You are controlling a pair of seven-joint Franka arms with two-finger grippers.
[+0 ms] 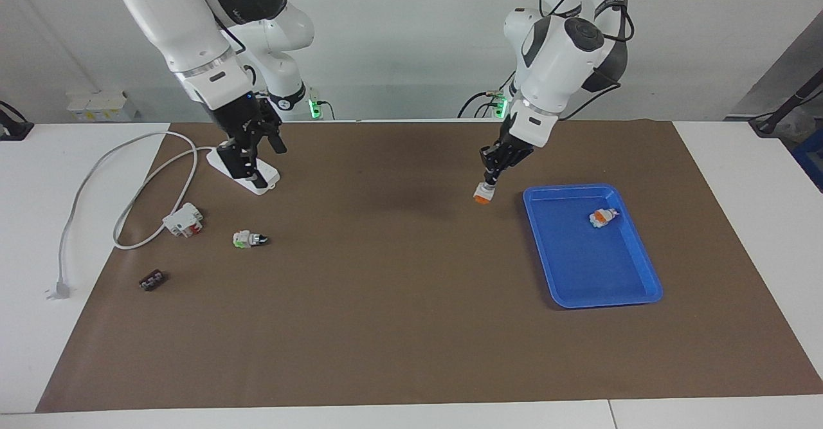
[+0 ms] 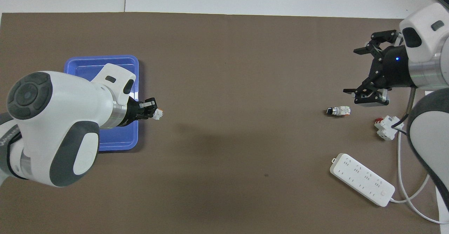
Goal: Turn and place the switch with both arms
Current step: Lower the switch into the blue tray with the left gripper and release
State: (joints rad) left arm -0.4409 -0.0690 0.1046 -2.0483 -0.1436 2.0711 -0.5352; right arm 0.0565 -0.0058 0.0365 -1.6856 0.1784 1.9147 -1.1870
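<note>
My left gripper (image 1: 490, 179) (image 2: 151, 112) is shut on the black knob end of a switch (image 1: 482, 193) (image 2: 160, 114). The switch hangs with its orange end block down, over the mat beside the blue tray (image 1: 598, 268) (image 2: 87, 65). A second orange-ended switch (image 1: 603, 217) lies in that tray. A third switch with a green end (image 1: 249, 240) (image 2: 337, 111) lies on the mat toward the right arm's end. My right gripper (image 1: 254, 154) (image 2: 357, 71) hangs open and holds nothing, over the mat by the power strip.
A white power strip (image 1: 244, 168) (image 2: 361, 179) with its cable lies at the right arm's end. Beside it are a white block with red parts (image 1: 183, 220) (image 2: 386, 127) and a small dark block (image 1: 152, 280). Brown mat (image 1: 386, 300) covers the table.
</note>
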